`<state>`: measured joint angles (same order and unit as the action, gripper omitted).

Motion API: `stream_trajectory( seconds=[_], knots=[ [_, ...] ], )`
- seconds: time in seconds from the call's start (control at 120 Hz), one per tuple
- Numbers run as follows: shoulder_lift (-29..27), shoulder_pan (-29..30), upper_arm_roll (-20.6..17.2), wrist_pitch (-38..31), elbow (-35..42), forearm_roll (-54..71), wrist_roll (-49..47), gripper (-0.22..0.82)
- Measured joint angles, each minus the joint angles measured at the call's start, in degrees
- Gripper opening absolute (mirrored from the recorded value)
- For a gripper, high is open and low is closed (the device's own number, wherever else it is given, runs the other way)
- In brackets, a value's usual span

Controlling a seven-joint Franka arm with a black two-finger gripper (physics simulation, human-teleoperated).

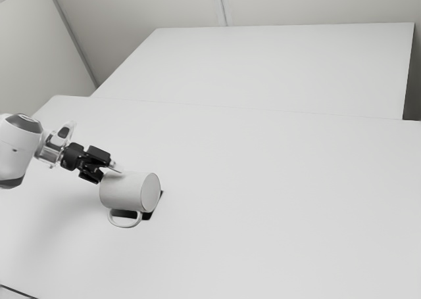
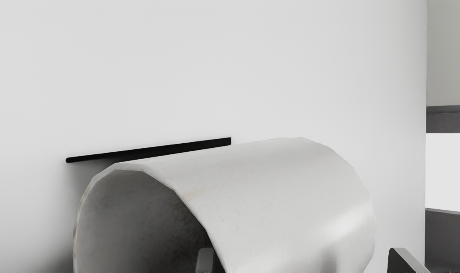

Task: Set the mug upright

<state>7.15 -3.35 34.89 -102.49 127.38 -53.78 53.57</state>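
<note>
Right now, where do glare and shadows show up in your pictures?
Exterior view: a soft, faint shadow on the table, toward the exterior view's left of the mug, both pale, so contrast is low; wrist view: a bright sheen on the mug's outer side, dark shading deep inside it, dim shadow on the table by its mouth.

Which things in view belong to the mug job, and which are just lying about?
Job:
- mug, on its side
- jaws, open, at the mug

Lying about:
- flat black thing, partly hidden by the mug; can't tell what it is
- thin dark line at the exterior view's bottom-left corner, perhaps a cable
</note>
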Motion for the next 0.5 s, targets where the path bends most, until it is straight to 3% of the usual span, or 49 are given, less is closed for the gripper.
stream_trajectory(
  seconds=[0.5],
  knots=[
    [-0.8,-0.1,-0.1,2.7,-0.3,-3.0,0.9,0.03]
  ],
)
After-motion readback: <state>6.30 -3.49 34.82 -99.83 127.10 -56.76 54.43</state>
